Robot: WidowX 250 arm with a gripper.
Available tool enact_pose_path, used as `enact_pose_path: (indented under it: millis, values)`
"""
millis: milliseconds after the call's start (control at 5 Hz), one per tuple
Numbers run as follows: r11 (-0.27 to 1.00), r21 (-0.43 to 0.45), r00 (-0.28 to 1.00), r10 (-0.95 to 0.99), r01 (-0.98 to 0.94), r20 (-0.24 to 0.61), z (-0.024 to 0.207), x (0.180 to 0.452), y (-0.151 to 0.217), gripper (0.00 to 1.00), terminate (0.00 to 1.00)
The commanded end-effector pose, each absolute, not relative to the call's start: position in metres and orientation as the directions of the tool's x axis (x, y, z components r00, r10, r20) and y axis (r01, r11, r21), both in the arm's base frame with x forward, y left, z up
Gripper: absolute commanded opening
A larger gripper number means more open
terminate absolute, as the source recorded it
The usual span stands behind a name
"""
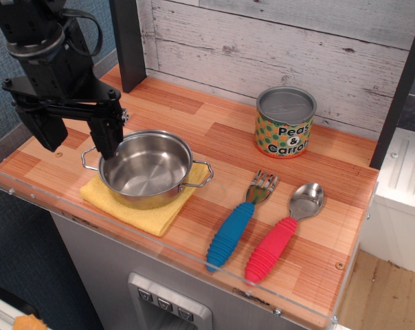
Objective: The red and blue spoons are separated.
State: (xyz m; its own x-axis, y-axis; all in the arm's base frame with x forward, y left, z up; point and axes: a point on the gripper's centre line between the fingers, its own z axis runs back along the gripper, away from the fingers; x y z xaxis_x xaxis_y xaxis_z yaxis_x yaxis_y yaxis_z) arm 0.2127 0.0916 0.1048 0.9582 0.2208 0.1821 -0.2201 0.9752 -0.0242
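The red spoon [279,237] has a thick ribbed red handle and a shiny bowl. It lies near the front right of the wooden counter [214,130]. The blue utensil [238,220] has a ribbed blue handle and fork tines. It lies just left of the red one, roughly parallel, with a small gap between them. My gripper [77,141] is black and hangs at the far left, above the left rim of a steel pot [147,168]. Its two fingers [106,137] are spread apart and hold nothing. It is far from both utensils.
The steel pot sits on a yellow cloth [135,206] at the front left. A "Peas & Carrots" can [284,122] stands at the back right. A clear plastic lip [194,265] runs along the front edge. A white plank wall [276,41] closes the back.
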Motion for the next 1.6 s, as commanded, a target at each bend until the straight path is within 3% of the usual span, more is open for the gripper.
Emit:
enact_pose_path:
  millis: [0, 800, 1400]
  values:
    - [0.975, -0.024, 0.958, 0.221, -0.22, 0.182, 0.105, 0.213, 0.092, 1.0, 0.0]
    - [0.994, 0.005, 0.956, -0.107, 0.11, 0.272, 0.104, 0.272, -0.01, 1.0, 0.0]
    - [0.984, -0.053, 0.963, -0.152, 0.167, 0.223, 0.069, 0.285, -0.073, 1.0, 0.0]
